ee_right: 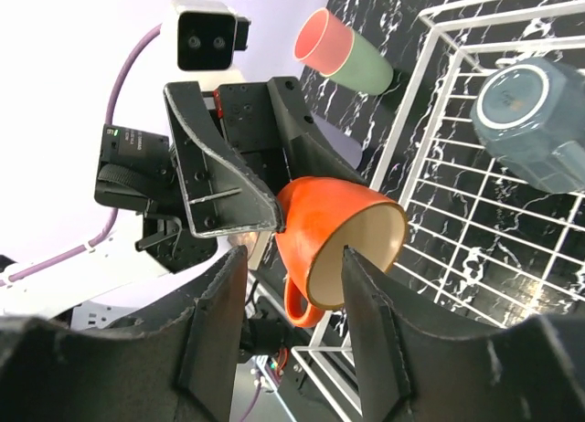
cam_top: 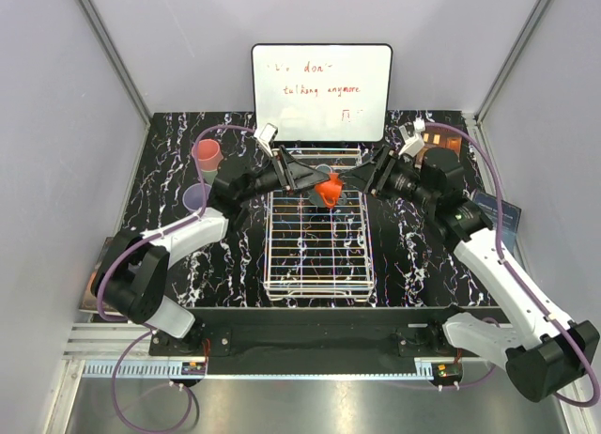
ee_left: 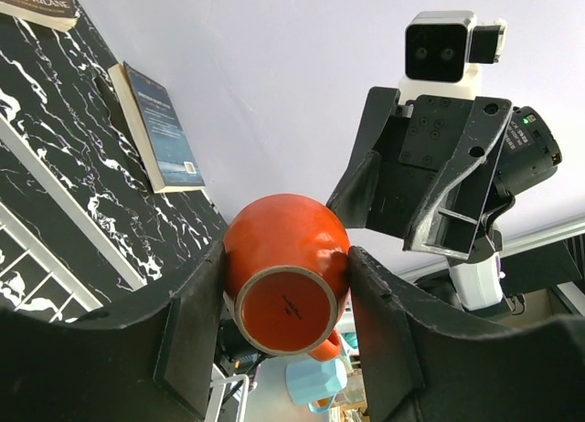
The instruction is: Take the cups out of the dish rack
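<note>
Orange cup (cam_top: 328, 191), clamped across its body by the left gripper (ee_left: 288, 253). Its axis points at the right gripper (ee_right: 294, 258), whose half-spread jaws flank the rim; contact cannot be told.

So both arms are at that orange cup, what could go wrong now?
The left end effector pinches the orange cup by its rounded body; the right end effector brackets its rim. If the left lets go before the right holds firmly, the cup could drop onto the dish rack, maybe onto the grey cup in it. The end effectors are also close enough to knock together.
</note>
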Motion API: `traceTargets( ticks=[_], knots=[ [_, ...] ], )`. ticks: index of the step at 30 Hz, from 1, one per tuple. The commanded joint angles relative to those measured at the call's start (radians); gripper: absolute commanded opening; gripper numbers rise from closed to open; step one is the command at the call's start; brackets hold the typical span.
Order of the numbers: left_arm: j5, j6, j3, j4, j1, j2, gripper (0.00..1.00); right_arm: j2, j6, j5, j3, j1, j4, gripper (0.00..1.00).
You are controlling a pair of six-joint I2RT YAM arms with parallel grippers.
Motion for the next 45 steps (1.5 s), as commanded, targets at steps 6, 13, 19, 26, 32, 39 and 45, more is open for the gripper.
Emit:
traceTargets(
  ticks=[6,13,19,26,32,39,45],
  knots=[
    [0.025,0.021,0.068,0.047,-0.019,-0.039,0.00,0.046,0.051,-0.094,0.011,-0.003,0.112,0.52],
    [0.019,0.022,0.062,0.047,-0.042,-0.039,0.00,0.077,0.079,-0.117,-0.003,-0.003,0.135,0.44],
    [0.008,0.022,0.055,0.045,-0.053,-0.039,0.00,0.074,0.084,-0.120,-0.009,-0.003,0.135,0.22],
    [-0.006,0.042,0.052,0.015,-0.052,-0.040,0.00,0.031,0.061,-0.111,-0.018,-0.003,0.109,0.00],
    [-0.042,0.113,0.085,-0.149,-0.032,-0.039,0.04,-0.038,-0.020,-0.040,0.017,-0.003,-0.033,0.00],
    [-0.105,0.203,0.154,-0.379,0.062,-0.059,0.17,-0.028,-0.223,0.325,0.201,-0.003,-0.397,0.00],
    [-0.297,0.433,0.294,-0.812,0.060,-0.089,0.37,0.211,-0.336,0.798,0.399,-0.018,-0.692,0.00]
  ],
)
